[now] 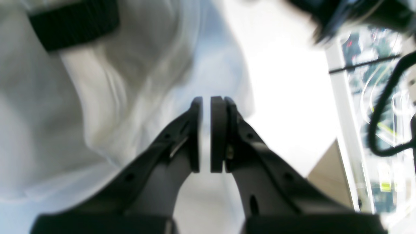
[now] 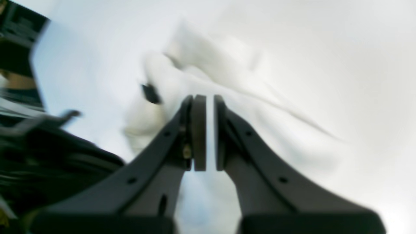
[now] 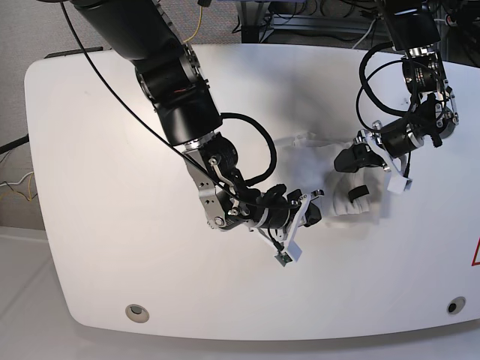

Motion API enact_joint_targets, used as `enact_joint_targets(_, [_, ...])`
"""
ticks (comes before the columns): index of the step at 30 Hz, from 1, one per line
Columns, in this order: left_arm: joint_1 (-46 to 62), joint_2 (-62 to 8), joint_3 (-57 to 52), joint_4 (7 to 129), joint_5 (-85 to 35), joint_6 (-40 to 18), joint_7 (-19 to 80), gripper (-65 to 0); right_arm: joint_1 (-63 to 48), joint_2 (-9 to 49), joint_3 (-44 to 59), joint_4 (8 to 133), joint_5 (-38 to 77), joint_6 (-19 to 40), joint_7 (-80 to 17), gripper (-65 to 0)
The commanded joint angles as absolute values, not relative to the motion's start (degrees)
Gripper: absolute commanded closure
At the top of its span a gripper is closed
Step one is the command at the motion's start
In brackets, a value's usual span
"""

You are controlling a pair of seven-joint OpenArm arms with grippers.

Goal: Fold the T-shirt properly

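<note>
White glossy desk (image 3: 97, 247) filling the base view, crumpled T-shirt (image 3: 341, 184) bunched at centre-right between both arms, small black tag (image 3: 358, 193) on top, left fingers (image 1: 208, 104) nearly closed above cloth, holding nothing, right fingers (image 2: 208, 100) likewise narrow, empty.

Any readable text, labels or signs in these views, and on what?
No text can be read.
Red triangular sign on the table's edge: cut off by the frame, unreadable.
Black tag on the T-shirt: blurred, no lettering visible.
T-shirt print: not visible; the shirt is bunched.
</note>
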State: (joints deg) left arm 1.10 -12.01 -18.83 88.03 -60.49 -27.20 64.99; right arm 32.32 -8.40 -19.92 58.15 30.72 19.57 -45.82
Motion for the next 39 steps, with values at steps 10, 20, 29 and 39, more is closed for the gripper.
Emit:
enact_joint_targets(10, [-1.3,-16.3,-15.5,81.7,-51.6,-36.4,57.7,-3.2,34.9,-9.0,-19.8,52.7,27.7,24.4,-39.8,-3.0])
enact_joint_targets(20, [-2.6,-16.3,-15.5,72.6,-41.0,-40.0,52.8,-3.2,34.5,-8.7,-19.7,52.4,25.7,25.7,-38.3,-3.0])
enact_joint_targets(29, [-4.8,-16.2,-15.6,69.7,-37.4,-40.0,52.6,-3.2,32.4,-8.6,-19.6,52.4,21.8,26.0,-38.2,-3.0])
enact_joint_targets(39, [-6.5,-17.8,-15.6,69.5,-37.8,-40.0,52.8,-3.2,28.4,-5.8,-19.6,52.8,20.4,26.0,-38.2,-2.9])
